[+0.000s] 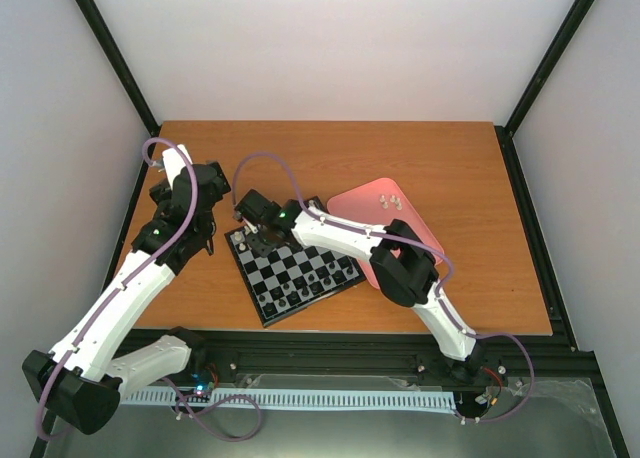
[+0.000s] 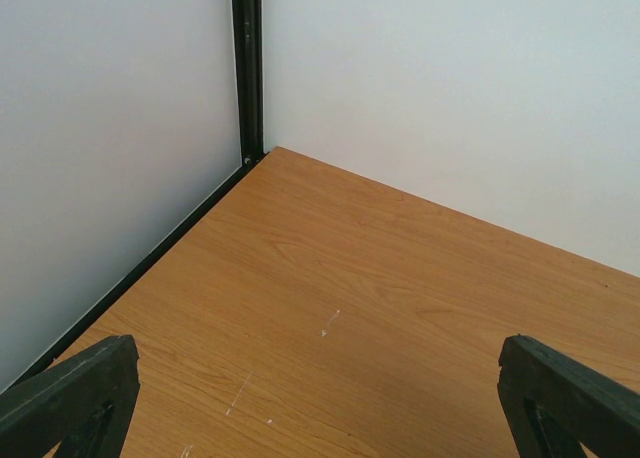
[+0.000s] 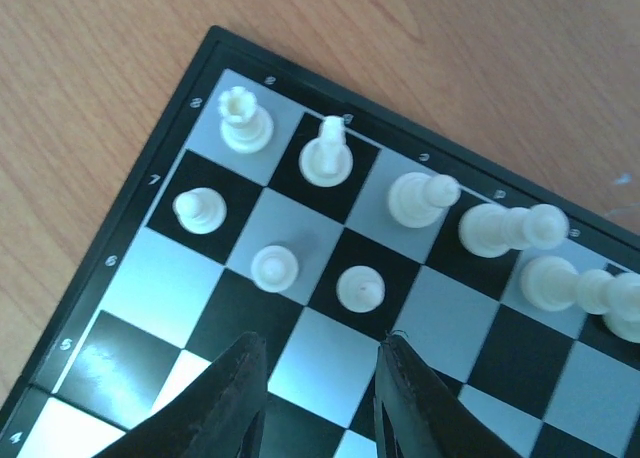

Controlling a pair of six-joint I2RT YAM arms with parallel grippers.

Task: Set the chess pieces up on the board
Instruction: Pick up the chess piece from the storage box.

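The board (image 3: 120, 268) lies under my right gripper (image 3: 322, 363), which hangs open with nothing between its fingers (image 3: 245, 378). Just past the fingertips stand white chess pieces: three pawns (image 3: 274, 268) in one row, and behind them a rook (image 3: 243, 118), a knight (image 3: 326, 156), a bishop (image 3: 420, 196) and taller pieces (image 3: 510, 228). From the top view the board (image 1: 262, 308) sits turned at an angle, with the right gripper (image 1: 258, 240) over its far left corner. My left gripper (image 2: 320, 398) is open over bare wood, left of the board.
A pink tray (image 1: 400, 228) lies right of the board, a few small white pieces (image 1: 388, 200) on it. Dark pieces (image 1: 310, 278) fill the board's near side. The left wrist view holds the table's far left corner, walls and a black post (image 2: 246, 68).
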